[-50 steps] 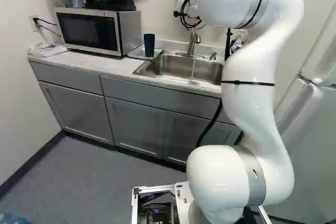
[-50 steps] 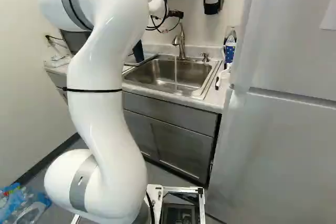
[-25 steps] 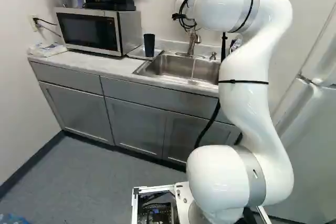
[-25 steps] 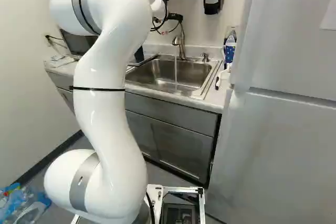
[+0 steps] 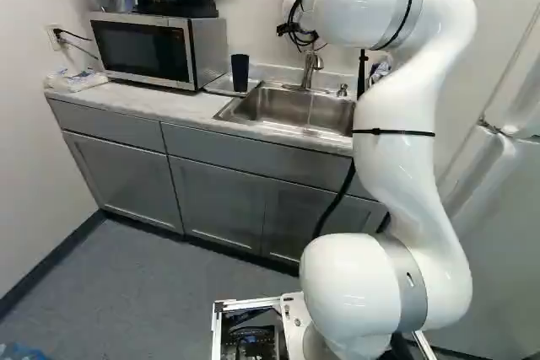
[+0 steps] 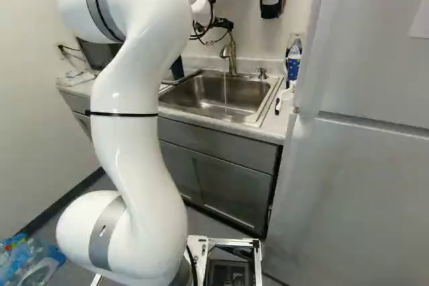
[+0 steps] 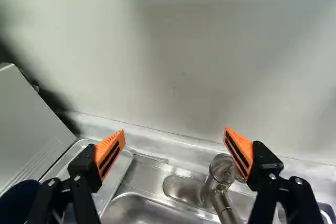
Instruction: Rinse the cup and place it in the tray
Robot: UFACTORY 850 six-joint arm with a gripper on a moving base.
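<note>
And here's the gripper (image 6: 223, 24), up by the faucet (image 6: 231, 53) behind the sink (image 5: 291, 109), its two fingers spread wide, and nothing held between them! The wrist view gives it plainly: orange pads (image 7: 109, 153) well apart, facing each other, the wall (image 7: 173, 66) ahead, and the faucet down near one of the pads; whether they touch, I can't tell. Now to the cup (image 5: 240, 73): dark blue, standing in the tray (image 5: 221, 91), right between the microwave (image 5: 152, 50) and the sink. In the wrist view it's outside the gap, beside the other finger, only part of it showing. And the water is running, a thin stream (image 6: 225, 88) dropping from the faucet into the sink! Over at the sink's other side, there's the soap pump (image 6: 262, 72), just beside the faucet, and a blue-and-white bottle (image 6: 293, 65) by the fridge (image 6: 355, 185).
</note>
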